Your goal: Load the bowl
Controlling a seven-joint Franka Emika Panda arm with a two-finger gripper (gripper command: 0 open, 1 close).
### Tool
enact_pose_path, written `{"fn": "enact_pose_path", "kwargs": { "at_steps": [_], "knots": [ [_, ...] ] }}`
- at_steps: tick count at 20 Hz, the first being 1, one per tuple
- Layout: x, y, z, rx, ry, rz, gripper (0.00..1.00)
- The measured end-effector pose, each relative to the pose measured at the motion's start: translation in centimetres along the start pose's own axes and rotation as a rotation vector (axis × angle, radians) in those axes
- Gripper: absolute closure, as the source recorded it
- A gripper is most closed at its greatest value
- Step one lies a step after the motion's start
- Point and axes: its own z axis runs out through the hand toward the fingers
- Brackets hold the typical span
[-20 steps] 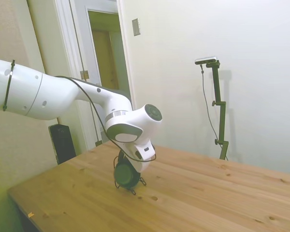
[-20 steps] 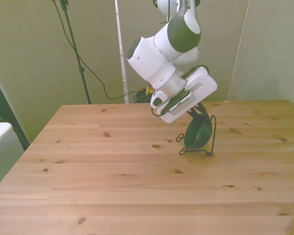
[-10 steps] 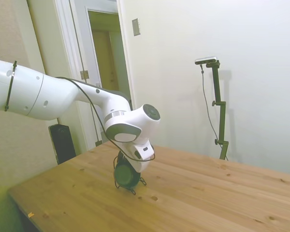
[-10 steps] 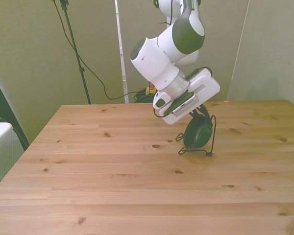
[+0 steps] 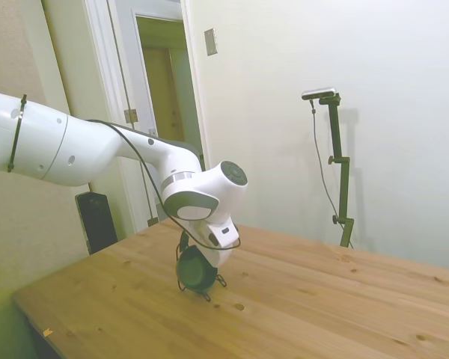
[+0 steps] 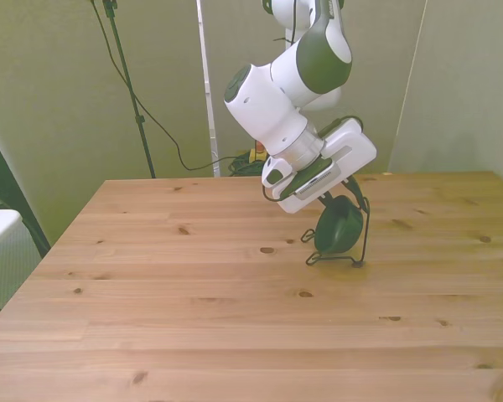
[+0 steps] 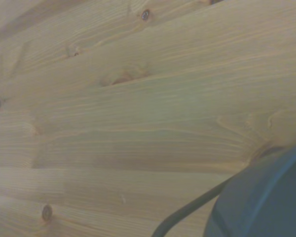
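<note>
While a white robot arm leans over the wooden counter (image 6: 193, 318), its gripper (image 6: 342, 191) sits at the top rim of a dark green bowl (image 6: 338, 229). That bowl stands on edge in a black wire rack (image 6: 362, 243). The fingers are slightly open.

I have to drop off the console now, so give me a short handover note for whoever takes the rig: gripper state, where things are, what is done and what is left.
Gripper: right above the bowl's top edge; its fingers are slightly open.
Bowl: dark green, standing on edge in the black wire rack, toward the front view's right on the wooden table.
Done: the bowl looks seated in the rack.
Left: confirm release, then lift the arm clear without tipping the bowl.
</note>
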Motion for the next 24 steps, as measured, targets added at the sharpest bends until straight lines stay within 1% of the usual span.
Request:
{"fn": "enact_pose_path", "kwargs": {
  "at_steps": [10, 13, 15, 18, 21, 24],
  "knots": [
    [0.0, -0.2, -0.3, -0.009, 0.013, 0.004, 0.0],
    [-0.3, -0.8, -1.2, -0.005, 0.029, 0.007, 0.0],
    [-0.8, -1.1, -2.6, -0.003, 0.054, 0.007, 0.0],
    [-2.5, -1.4, -6.5, -0.014, 0.126, 0.033, 0.0],
    [-5.5, -1.5, -10.4, -0.081, 0.263, 0.092, 0.0],
    [-8.6, -1.6, -11.6, -0.156, 0.398, 0.134, 0.0]
  ]
}}
